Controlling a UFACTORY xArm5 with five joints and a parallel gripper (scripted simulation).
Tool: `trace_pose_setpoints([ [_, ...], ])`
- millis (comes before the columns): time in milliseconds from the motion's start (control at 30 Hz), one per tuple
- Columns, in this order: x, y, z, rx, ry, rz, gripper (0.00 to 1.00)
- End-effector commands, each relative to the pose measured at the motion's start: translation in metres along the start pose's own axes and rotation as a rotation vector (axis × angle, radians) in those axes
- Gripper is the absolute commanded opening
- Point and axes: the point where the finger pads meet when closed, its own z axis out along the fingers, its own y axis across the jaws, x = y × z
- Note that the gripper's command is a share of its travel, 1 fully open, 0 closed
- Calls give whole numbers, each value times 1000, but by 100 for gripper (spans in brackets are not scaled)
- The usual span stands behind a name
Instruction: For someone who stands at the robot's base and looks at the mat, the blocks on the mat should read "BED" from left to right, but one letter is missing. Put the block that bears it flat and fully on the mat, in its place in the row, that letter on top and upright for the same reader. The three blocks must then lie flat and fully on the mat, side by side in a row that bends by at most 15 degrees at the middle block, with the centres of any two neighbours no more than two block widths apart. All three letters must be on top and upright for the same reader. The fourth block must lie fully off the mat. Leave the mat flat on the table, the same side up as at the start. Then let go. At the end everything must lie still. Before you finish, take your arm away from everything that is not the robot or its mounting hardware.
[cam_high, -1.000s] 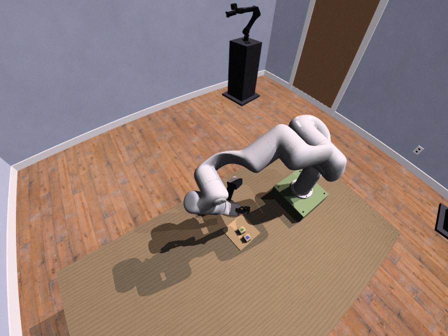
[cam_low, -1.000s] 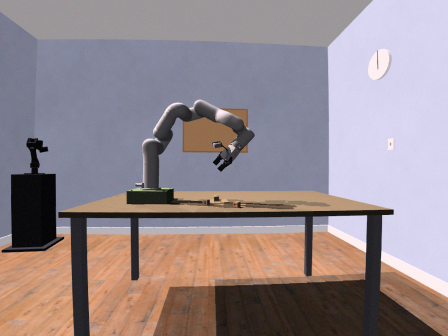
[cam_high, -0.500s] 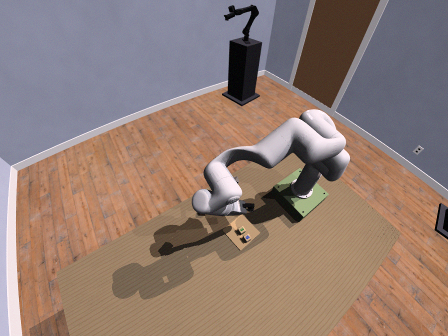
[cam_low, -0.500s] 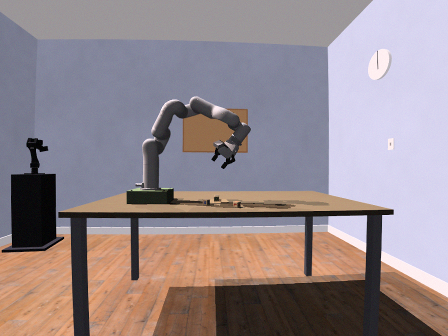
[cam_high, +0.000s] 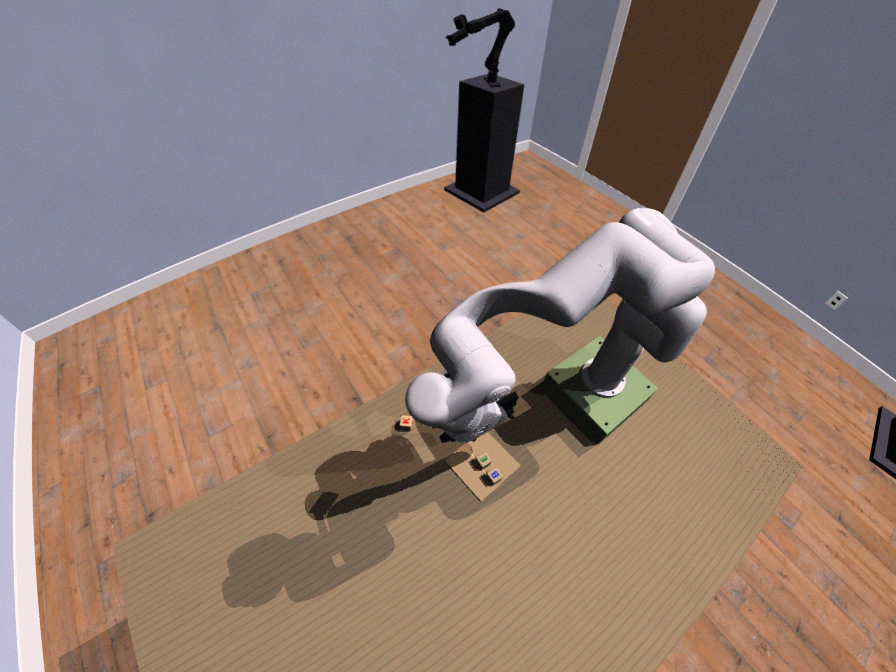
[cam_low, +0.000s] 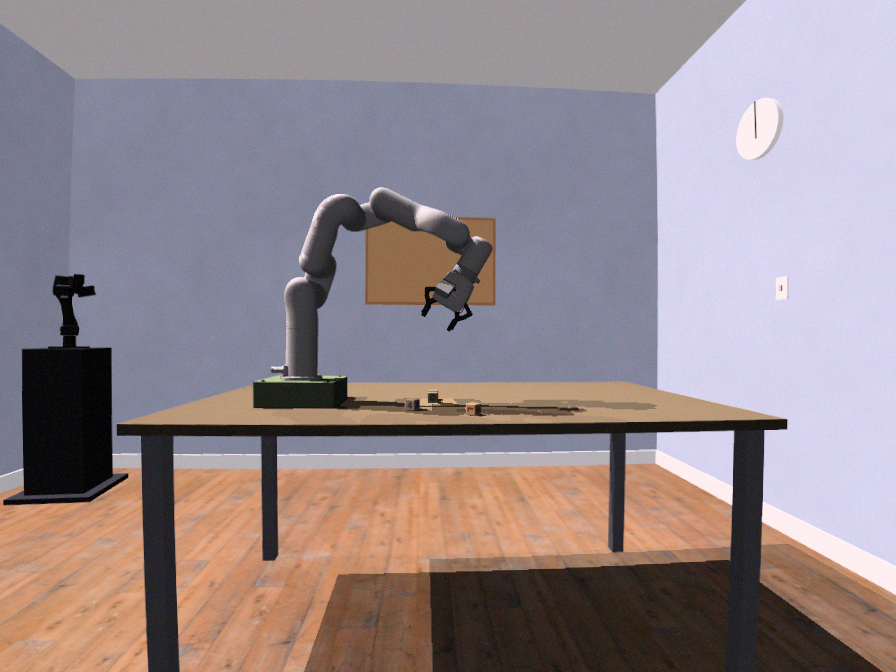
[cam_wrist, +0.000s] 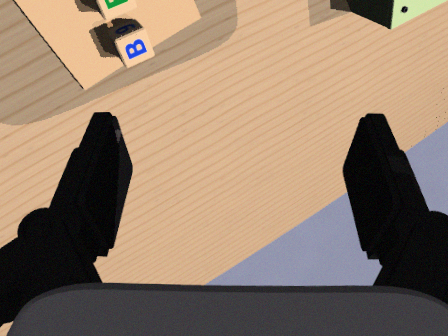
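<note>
A small tan mat (cam_high: 471, 486) (cam_wrist: 167, 0) lies on the table near the robot's base. Two blocks stand on it side by side: one with a green E (cam_high: 482, 460) (cam_low: 432, 396) and one with a blue B (cam_high: 495, 475) (cam_low: 412, 405) (cam_wrist: 135, 47). A block with a red letter (cam_high: 406, 420) (cam_low: 473, 408) lies off the mat, farther from the base. No D can be read in any view. My gripper (cam_low: 445, 312) (cam_wrist: 237, 140) is open and empty. It hangs high above the table, off to one side of the mat. In the top view the arm hides it.
The green robot base (cam_high: 622, 408) (cam_low: 298, 392) stands close to the mat. The wrist view shows the table edge (cam_wrist: 267, 247) just below the fingers. A black pedestal with a camera arm (cam_high: 486, 137) (cam_low: 66, 419) stands on the floor, away from the table.
</note>
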Motion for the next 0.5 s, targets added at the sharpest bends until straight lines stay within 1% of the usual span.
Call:
trace_pose_setpoints([
  [0, -6, 4, -5, 44, 3, -133, 100],
  [400, -21, 15, -16, 140, 35, -498, 100],
  [467, -21, 15, -16, 140, 35, -498, 100],
])
